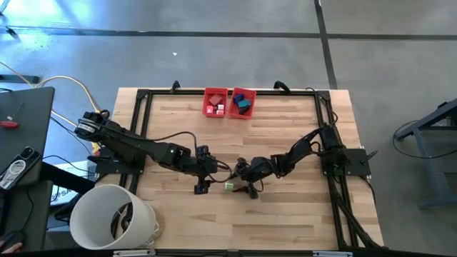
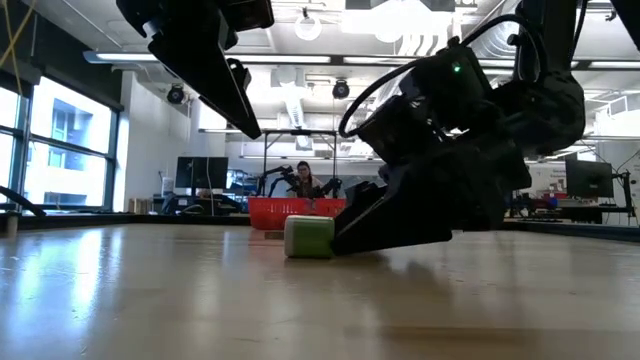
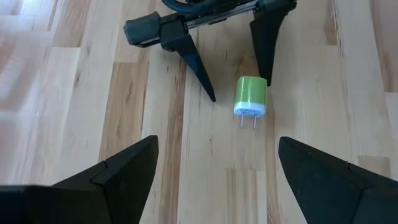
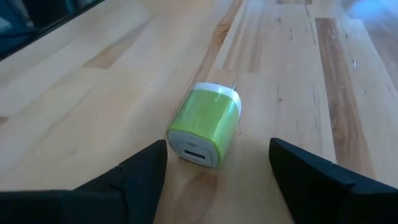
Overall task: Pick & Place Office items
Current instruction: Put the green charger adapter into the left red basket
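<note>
One green charger (image 4: 204, 125) lying on its side on the wooden table (image 1: 285, 207), just ahead of the right gripper (image 4: 217, 163), between its spread fingers, untouched. Left gripper (image 3: 217, 168) nearby, also spread wide, empty, facing the charger's prongs.

A pale wooden table (image 1: 285, 207) carries a green plug (image 1: 229, 187) lying on its side near the front middle. Well behind the plug, at the far edge, sit two red bins (image 1: 228, 102) touching side by side.
</note>
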### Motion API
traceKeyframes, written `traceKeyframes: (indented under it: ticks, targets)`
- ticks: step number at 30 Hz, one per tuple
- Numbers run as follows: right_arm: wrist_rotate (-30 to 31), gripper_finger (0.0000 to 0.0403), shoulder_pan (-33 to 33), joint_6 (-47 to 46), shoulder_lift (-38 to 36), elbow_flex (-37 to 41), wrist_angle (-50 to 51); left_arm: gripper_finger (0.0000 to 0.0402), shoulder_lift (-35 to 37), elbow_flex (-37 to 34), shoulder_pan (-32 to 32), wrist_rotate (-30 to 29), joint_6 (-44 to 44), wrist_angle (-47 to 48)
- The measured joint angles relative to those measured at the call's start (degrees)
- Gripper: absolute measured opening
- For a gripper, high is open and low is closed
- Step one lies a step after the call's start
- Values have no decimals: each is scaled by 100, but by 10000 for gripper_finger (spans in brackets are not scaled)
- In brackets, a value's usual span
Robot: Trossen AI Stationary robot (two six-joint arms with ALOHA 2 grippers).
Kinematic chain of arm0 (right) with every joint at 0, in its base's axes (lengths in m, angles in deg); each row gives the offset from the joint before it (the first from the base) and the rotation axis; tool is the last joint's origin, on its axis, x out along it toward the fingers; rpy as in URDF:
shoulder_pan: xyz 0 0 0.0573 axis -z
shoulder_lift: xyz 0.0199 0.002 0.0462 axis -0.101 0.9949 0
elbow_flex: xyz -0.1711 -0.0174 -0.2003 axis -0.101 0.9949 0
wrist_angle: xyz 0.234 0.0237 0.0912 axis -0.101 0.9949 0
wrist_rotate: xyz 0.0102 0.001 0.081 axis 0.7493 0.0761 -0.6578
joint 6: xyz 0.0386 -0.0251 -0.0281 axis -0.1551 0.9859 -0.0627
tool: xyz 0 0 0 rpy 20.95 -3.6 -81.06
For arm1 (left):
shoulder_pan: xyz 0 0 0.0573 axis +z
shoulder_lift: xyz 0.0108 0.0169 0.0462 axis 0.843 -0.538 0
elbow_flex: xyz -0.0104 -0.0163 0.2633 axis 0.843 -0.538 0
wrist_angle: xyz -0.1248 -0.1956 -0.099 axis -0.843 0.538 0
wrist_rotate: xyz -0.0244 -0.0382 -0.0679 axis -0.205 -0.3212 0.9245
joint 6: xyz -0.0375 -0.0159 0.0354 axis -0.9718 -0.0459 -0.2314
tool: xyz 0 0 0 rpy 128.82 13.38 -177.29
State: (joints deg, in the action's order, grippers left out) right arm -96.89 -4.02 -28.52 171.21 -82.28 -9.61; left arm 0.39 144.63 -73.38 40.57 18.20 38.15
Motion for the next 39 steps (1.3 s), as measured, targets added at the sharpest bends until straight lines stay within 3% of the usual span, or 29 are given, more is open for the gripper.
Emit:
traceKeyframes:
  ticks: [6,12,17,23,33,39]
  targets:
    - [452,270,-179,-500,2,2,-91,324,0,0,0,-2,-41,7]
    - [1228,270,-374,-374,9,2,-143,324,0,0,0,0,-220,9]
    - [1532,270,-436,-357,17,-24,-211,324,0,0,-1,124,-324,8]
    - [1532,270,-448,155,26,-356,48,324,0,0,-114,138,-461,-58]
    - [1585,268,-405,155,22,-796,751,324,2,0,-203,130,-472,-306]
    - [1589,223,-405,-230,17,-800,833,324,2,0,-203,125,-472,-346]
